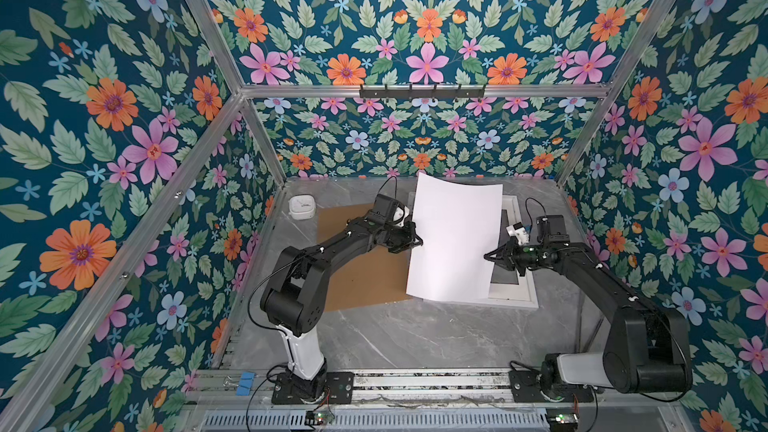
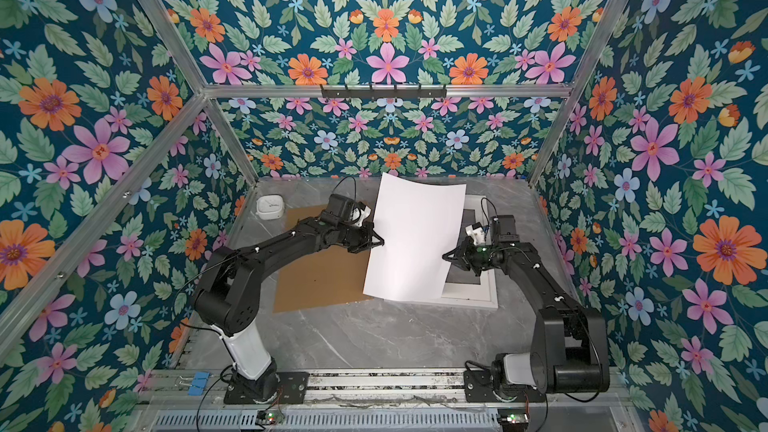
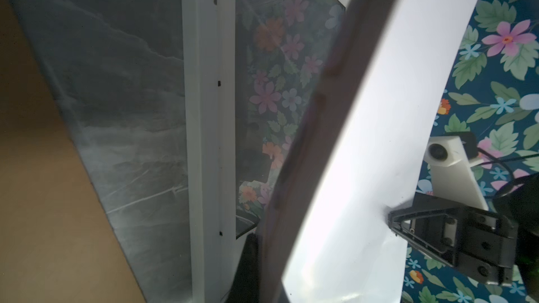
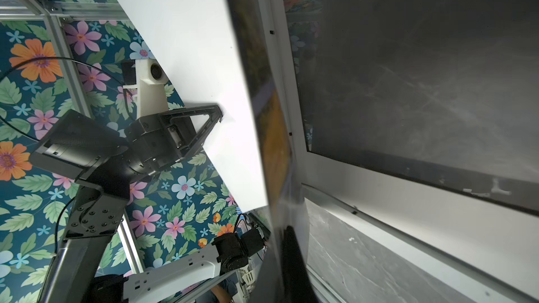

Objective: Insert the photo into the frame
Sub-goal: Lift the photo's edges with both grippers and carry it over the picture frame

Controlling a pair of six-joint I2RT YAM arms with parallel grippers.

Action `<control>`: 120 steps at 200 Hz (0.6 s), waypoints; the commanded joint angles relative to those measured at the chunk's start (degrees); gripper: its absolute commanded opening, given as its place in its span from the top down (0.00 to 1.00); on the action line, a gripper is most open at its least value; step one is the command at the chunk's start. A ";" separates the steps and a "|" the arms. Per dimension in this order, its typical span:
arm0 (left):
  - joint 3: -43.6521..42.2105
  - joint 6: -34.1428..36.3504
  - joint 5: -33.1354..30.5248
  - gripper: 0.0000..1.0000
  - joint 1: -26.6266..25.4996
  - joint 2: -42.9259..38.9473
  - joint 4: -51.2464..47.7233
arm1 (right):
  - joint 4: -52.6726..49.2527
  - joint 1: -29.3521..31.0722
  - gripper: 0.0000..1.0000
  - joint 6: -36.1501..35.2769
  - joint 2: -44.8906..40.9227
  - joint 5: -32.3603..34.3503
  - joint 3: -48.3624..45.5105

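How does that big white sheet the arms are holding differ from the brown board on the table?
The photo hangs in the air, pinched at opposite edges by the left gripper and right gripper; the brown board lies on the table, ungripped. The photo bows; the board is flat. The photo's upper face is white; the board's is brown. Both are large thin rectangles.

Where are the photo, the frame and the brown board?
photo (image 1: 455, 238), a top view, middle of its white back.
frame (image 1: 517, 299), a top view, its near rail.
brown board (image 1: 361, 284), a top view, bare near part.
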 commanded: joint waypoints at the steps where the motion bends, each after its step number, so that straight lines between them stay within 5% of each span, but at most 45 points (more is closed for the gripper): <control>1: 1.63 -3.48 1.82 0.98 -0.34 1.91 4.48 | -4.82 -3.29 1.00 -3.47 0.39 -2.48 0.89; 45: 5.35 -7.91 5.30 0.98 -0.57 7.71 9.31 | -9.62 -8.98 1.00 -7.77 4.33 -2.89 4.98; 120: 13.57 -10.40 9.58 0.97 -0.52 15.38 9.47 | -9.65 -9.89 1.00 -9.88 13.26 -5.02 9.11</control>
